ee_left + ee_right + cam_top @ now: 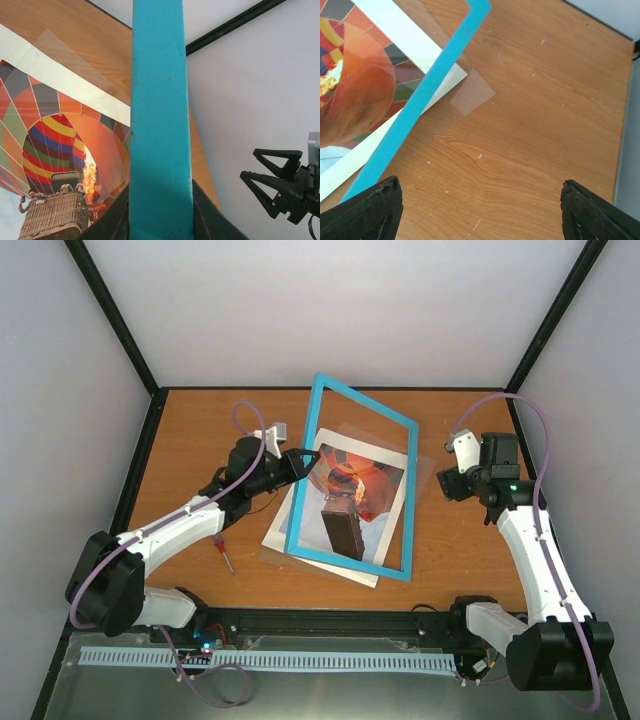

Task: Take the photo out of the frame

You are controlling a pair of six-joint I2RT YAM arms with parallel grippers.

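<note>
The turquoise frame (370,400) is tilted up off the table, clear of its contents. My left gripper (298,462) is shut on the frame's left bar (160,125), which fills the gap between its fingers. The balloon photo (350,490) lies flat on the table under the raised frame, bordered by the white mat board (277,533). The photo also shows in the left wrist view (55,150) and the right wrist view (355,90). My right gripper (455,468) is open and empty (482,210) over bare table, right of the frame (420,100).
A clear sheet (472,92) lies over the mat board and sticks out at the right (425,465). A red-handled screwdriver (226,556) lies at the front left. Black posts and white walls close in the orange table (200,430).
</note>
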